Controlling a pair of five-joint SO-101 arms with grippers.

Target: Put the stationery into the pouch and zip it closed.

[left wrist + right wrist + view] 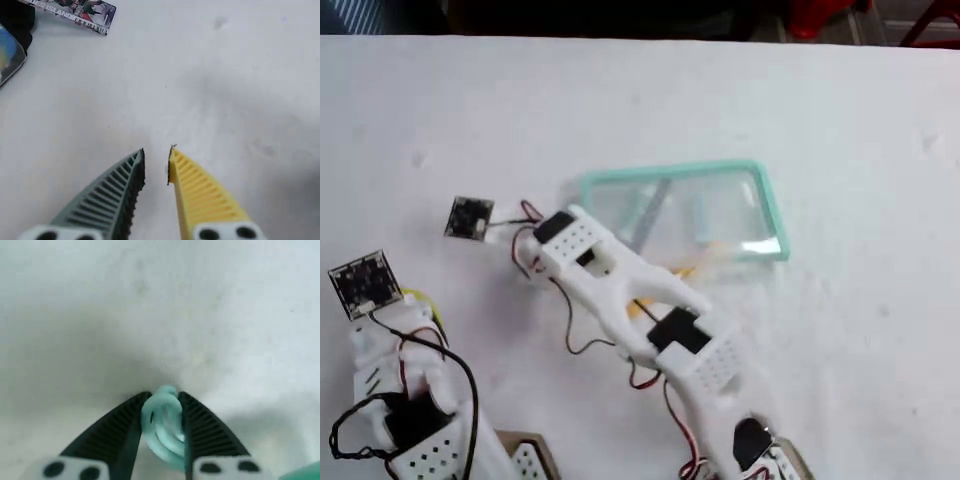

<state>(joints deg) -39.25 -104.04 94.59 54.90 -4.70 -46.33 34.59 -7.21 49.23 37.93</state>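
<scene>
My right claw [162, 399] is clamped on the mint-green looped zip pull [161, 427] of the clear, mint-edged plastic pouch [772, 215]. The pouch lies just beside that claw, with long stationery [648, 218] inside. My left claw [156, 162] stands slightly apart over the white worktop [225, 90], with printed cards [75, 12] well ahead of it.

One clear plastic pouch with a teal border [772, 205] lies on one white surface [860, 120]. There is one teal ring-shaped zipper pull [162, 422]. Two white arms are present, each with one end effector: left end effector [156, 165], right end effector [163, 395]. Two printed glossy cards [75, 12] [7, 55] are also there.
</scene>
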